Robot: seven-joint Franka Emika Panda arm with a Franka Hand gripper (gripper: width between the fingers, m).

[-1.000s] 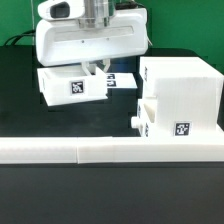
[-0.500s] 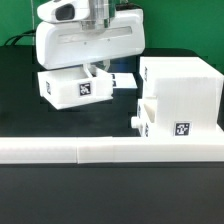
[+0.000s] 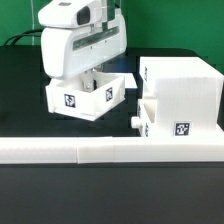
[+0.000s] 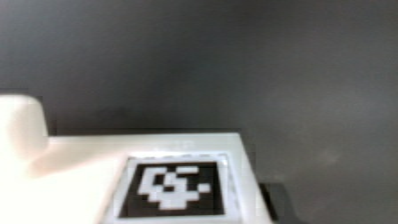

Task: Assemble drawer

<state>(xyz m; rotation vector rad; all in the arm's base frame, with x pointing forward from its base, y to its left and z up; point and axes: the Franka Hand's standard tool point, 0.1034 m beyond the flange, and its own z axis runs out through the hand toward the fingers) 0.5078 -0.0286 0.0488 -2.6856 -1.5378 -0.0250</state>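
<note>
In the exterior view, our gripper (image 3: 92, 78) reaches into a loose tray (image 3: 88, 97), jaws pinching its wall; the fingertips are hidden. The casing (image 3: 180, 95) stands to the exterior view's right, with a second knobbed tray (image 3: 146, 122) seated inside. In the wrist view, we see only a blurred tagged tray wall (image 4: 169, 180).
</note>
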